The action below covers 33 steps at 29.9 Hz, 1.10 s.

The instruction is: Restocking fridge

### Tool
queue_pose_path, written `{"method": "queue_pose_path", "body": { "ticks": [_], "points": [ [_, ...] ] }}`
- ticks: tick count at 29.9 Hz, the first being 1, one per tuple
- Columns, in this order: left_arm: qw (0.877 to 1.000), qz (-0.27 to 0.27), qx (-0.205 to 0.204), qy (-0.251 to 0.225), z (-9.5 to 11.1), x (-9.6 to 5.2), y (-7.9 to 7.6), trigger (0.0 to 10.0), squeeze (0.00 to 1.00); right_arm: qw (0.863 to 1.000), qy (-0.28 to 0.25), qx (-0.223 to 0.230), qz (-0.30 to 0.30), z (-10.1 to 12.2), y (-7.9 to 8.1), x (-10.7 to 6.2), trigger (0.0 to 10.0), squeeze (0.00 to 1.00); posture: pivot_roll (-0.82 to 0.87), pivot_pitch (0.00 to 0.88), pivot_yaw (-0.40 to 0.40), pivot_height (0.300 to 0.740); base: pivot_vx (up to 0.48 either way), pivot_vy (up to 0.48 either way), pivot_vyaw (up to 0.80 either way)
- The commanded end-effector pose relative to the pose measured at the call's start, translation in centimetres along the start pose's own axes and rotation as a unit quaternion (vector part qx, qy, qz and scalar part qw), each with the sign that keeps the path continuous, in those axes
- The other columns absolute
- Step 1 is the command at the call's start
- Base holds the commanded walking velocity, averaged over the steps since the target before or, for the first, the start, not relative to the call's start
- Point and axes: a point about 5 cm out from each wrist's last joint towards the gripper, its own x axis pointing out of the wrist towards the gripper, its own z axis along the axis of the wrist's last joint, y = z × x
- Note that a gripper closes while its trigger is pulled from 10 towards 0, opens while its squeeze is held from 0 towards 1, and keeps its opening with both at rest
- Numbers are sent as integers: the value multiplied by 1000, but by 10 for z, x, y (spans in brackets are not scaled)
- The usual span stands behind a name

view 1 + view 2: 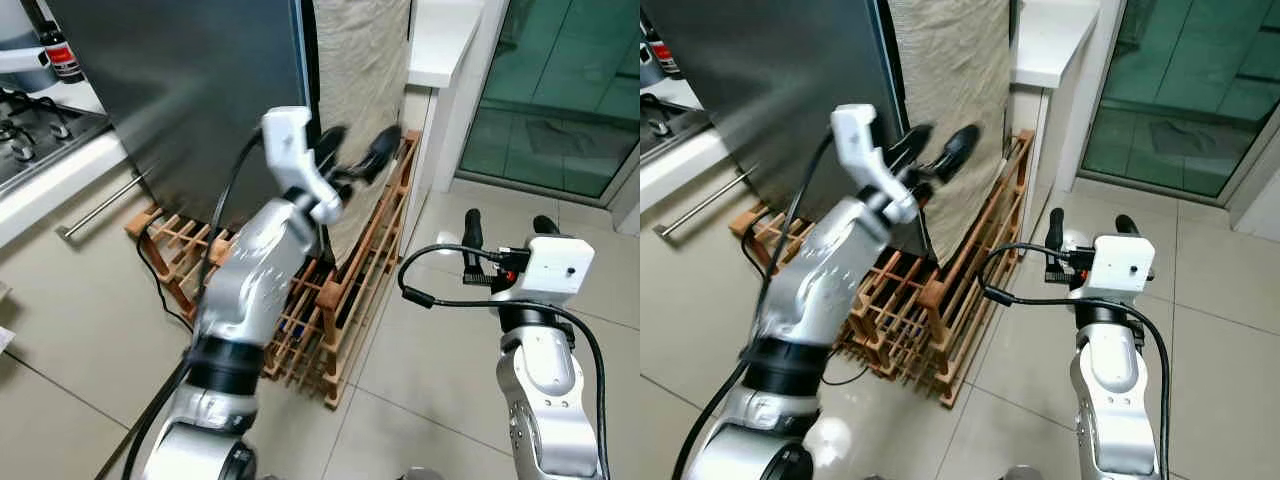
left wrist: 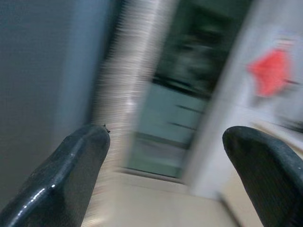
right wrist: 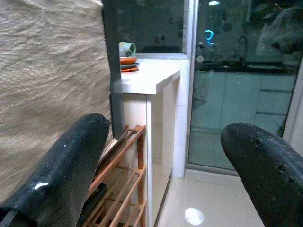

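The dark grey fridge (image 1: 200, 90) stands shut at the upper left. My left gripper (image 1: 358, 150) is raised by the fridge's right edge, in front of a hanging beige cloth (image 1: 360, 70). It is open, holds nothing, and is blurred with motion. The left wrist view shows the left gripper (image 2: 165, 137) with its black fingers wide apart and the grey fridge wall beside them. My right gripper (image 1: 508, 222) is lower on the right over the tiled floor, open and empty. In the right wrist view the right gripper (image 3: 165, 127) faces the cloth and a white counter (image 3: 151, 75).
A wooden slatted rack (image 1: 340, 300) leans on the floor below the fridge and cloth. A stove (image 1: 30, 130) and a bottle (image 1: 60, 50) are at the far left, with a metal bar handle (image 1: 100, 205) below. Glass doors (image 1: 560, 90) close the right side.
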Motion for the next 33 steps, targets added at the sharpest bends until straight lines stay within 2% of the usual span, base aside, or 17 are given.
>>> {"method": "queue_pose_path", "body": {
  "ticks": [1, 4, 7, 9, 11, 14, 18, 23, 29, 33],
  "points": [
    [997, 48, 43, -35, 14, -5, 7, 10000, 0, 999, -10, 17, -32, 2, -6, -2, 10000, 0, -169, 0, 81, 736, 0, 0, 0],
    [991, 94, 84, -40, 10, -5, 11, 10000, 0, 998, -7, 26, -57, -1, -11, 0, 10000, 0, -164, 0, 78, 736, 0, 0, 0],
    [989, 106, 98, -40, 7, -4, 14, 10000, 0, 998, -11, 18, -55, -1, -10, 3, 10000, 0, -167, 0, 80, 736, 0, 0, 0],
    [988, 111, 97, -35, 5, -5, 17, 10000, 0, 998, -15, 13, -52, 0, -9, 5, 10000, 0, -172, 0, 83, 736, 0, 0, 0],
    [987, 132, 95, -8, 2, -12, 28, 10000, 0, 999, -19, 3, -51, 2, -10, 6, 10000, 0, -176, 0, 86, 736, 0, 0, 0],
    [986, 135, 96, -6, 1, -15, 29, 10000, 0, 999, -13, -2, -48, 0, -10, 5, 10000, 0, -177, 0, 84, 736, 0, 0, 0],
    [985, 136, 102, 1, 0, -15, 30, 10000, 0, 999, -6, -5, -35, -3, -10, 4, 10000, 0, -175, 0, 89, 736, 0, 0, -763],
    [981, 170, 89, 4, 2, -16, 38, 10000, 0, 999, -5, -7, -32, -4, -9, 7, 10000, 0, -175, 0, 91, 736, 0, 0, -769],
    [970, 225, 96, -7, 9, -26, 53, 10000, 0, 1000, -7, -12, -21, -2, -9, 11, 10000, 0, -168, 0, 69, 736, 0, 0, -785],
    [965, 243, 99, -6, 6, -27, 52, 10000, 0, 1000, -2, -13, -8, -4, -8, 14, 10000, 0, -147, 0, 43, 736, 0, 0, -447]
  ]
}}
